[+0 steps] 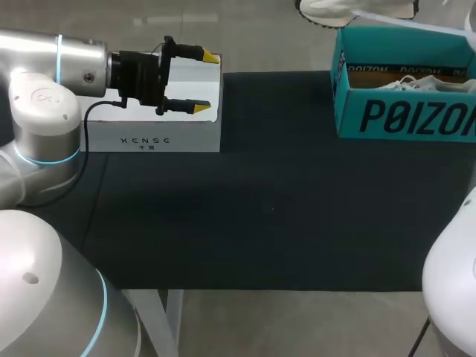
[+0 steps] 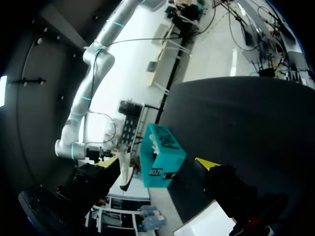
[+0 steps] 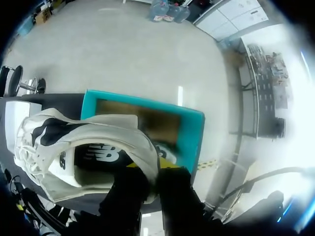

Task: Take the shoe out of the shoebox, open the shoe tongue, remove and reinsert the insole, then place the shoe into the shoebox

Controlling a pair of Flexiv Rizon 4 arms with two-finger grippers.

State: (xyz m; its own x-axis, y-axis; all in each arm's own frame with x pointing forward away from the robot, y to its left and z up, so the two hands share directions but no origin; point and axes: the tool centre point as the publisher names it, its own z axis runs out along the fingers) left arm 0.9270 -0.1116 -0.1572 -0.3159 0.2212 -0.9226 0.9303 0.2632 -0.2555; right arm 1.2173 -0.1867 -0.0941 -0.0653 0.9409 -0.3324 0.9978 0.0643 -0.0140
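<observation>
Now right gripper (image 3: 154, 165) pinches shoe (image 3: 83, 142) collar, shoebox (image 3: 191, 129) ahead; left gripper (image 1: 199, 82) spread, white box (image 1: 152, 140) under it.

A black tabletop (image 1: 268, 223) carries a white box (image 1: 175, 137) at its far left. Grey floor (image 1: 297, 323) lies around it.

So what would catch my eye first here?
A white shoe gripped in the right hand, hanging over the open teal shoebox at the table's far right corner. Across the black table, the left hand hovers open above a white box.
</observation>
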